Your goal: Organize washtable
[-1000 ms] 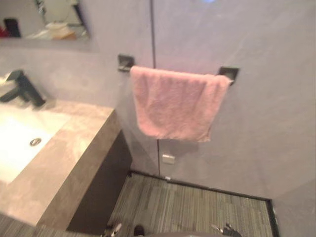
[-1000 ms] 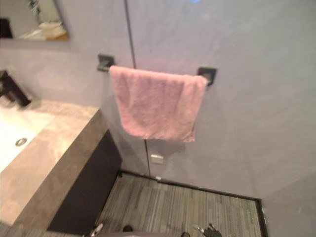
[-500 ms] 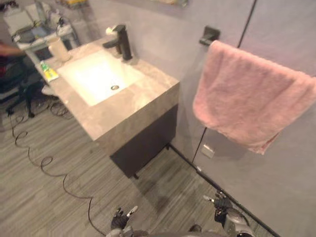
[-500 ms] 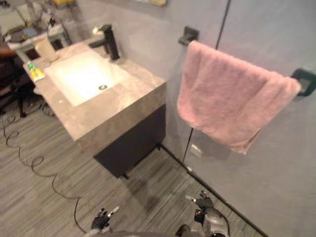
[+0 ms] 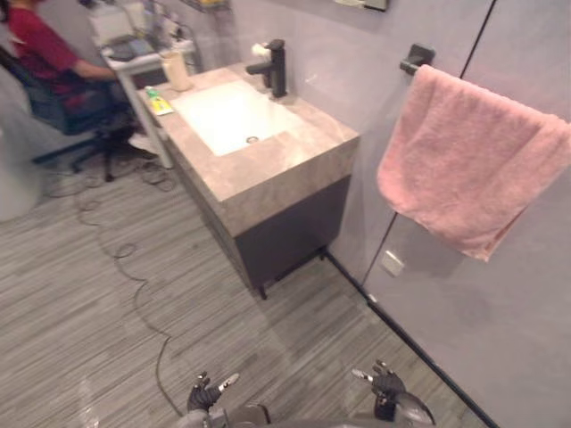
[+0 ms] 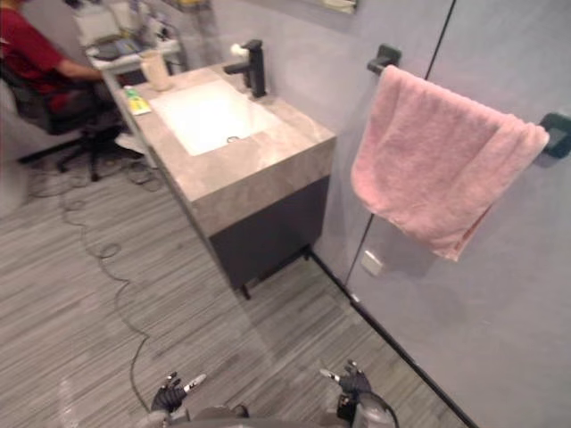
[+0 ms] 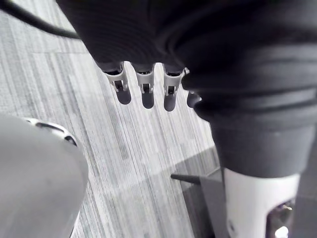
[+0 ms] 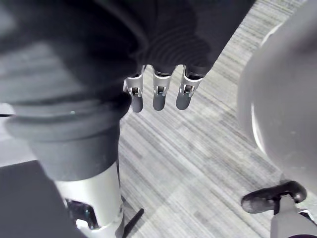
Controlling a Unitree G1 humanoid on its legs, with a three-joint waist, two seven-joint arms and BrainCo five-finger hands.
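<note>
While the left hand [image 5: 207,395] and right hand [image 5: 385,383] hang spread and empty over the floor [image 5: 107,339], a pink towel [image 5: 464,169] drapes the wall rail [image 6: 385,58] beside the counter [image 5: 268,169].

Right hand [image 8: 159,59], fingers [image 8: 184,95] straight, hangs over striped floor [image 8: 198,163].
</note>
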